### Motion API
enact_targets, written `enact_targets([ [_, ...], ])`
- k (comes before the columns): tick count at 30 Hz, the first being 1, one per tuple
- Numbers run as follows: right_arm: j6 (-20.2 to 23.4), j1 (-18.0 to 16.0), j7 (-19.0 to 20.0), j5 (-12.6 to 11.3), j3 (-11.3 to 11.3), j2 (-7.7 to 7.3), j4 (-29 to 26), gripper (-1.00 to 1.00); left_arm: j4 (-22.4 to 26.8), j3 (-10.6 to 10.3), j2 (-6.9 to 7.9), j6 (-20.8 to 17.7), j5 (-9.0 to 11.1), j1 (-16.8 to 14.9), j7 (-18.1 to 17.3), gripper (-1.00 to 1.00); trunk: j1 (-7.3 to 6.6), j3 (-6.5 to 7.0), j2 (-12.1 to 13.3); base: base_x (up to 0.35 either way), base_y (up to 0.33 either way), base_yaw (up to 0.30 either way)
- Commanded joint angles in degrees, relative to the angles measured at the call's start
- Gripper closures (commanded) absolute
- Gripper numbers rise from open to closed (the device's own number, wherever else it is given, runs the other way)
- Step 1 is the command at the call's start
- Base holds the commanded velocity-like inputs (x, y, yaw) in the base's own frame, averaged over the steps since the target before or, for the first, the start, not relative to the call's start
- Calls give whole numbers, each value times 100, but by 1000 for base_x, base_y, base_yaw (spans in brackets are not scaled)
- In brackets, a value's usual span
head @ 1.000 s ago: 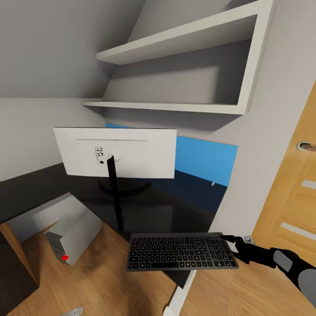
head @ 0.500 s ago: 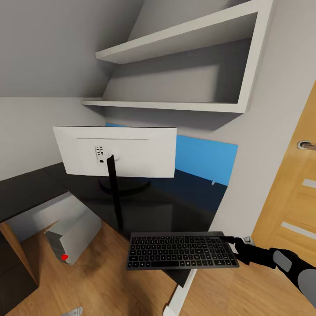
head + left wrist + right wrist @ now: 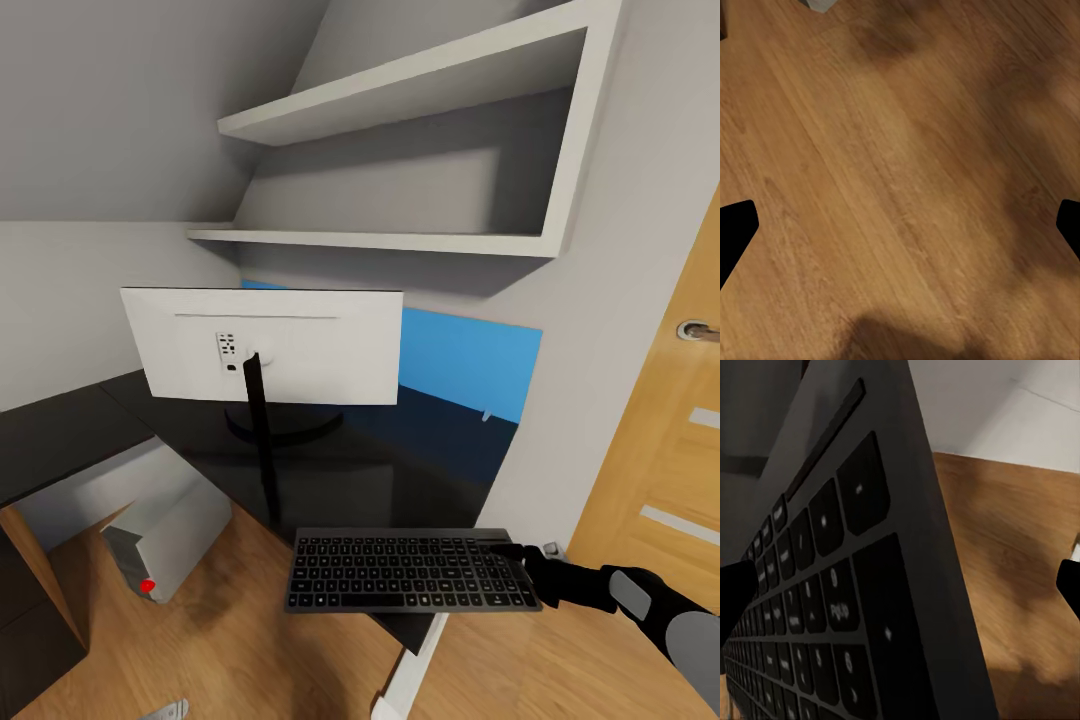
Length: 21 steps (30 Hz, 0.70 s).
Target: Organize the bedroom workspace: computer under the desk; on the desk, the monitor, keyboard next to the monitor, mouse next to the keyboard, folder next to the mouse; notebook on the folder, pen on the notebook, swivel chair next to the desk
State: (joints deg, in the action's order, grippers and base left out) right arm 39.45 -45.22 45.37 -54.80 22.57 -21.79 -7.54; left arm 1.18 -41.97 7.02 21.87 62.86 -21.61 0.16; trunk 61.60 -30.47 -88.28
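The dark-grey keyboard lies level at the near corner of the glossy black desk, its left end reaching past the desk edge over the floor. My right gripper is at the keyboard's right end. In the right wrist view its fingertips stand wide apart, open, with the keyboard between them. The monitor stands on the desk with its white back toward me. The light-grey computer with a red dot sits on the floor under the desk. My left gripper hangs open over bare wood floor.
White wall shelves hang above the desk and a blue panel covers the wall behind it. A wooden door stands at the right. The desk's white panel leg is below the keyboard.
My right arm has sunk slightly and its fingertips have slid a little further along the keyboard's right end. The keyboard has barely shifted. Monitor and computer are unmoved.
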Motion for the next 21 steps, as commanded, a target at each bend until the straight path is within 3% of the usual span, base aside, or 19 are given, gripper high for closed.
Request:
enact_targets([
  [1,31,-4,7,-34,27,-1,-2,-100,5,-48,2,11,51,-1,2,-100,0,-6,-3,0,0,0],
  [16,36,-4,7,-22,28,17,-5,-100,5,-48,2,11,51,-1,2,-100,0,-6,-3,0,0,0],
  [17,34,-4,7,-22,28,17,-6,100,5,-48,2,11,51,-1,2,-100,0,-6,-3,0,0,0],
  [21,36,-4,7,-22,28,17,-10,100,5,-48,2,11,51,-1,2,-100,0,-6,-3,0,0,0],
])
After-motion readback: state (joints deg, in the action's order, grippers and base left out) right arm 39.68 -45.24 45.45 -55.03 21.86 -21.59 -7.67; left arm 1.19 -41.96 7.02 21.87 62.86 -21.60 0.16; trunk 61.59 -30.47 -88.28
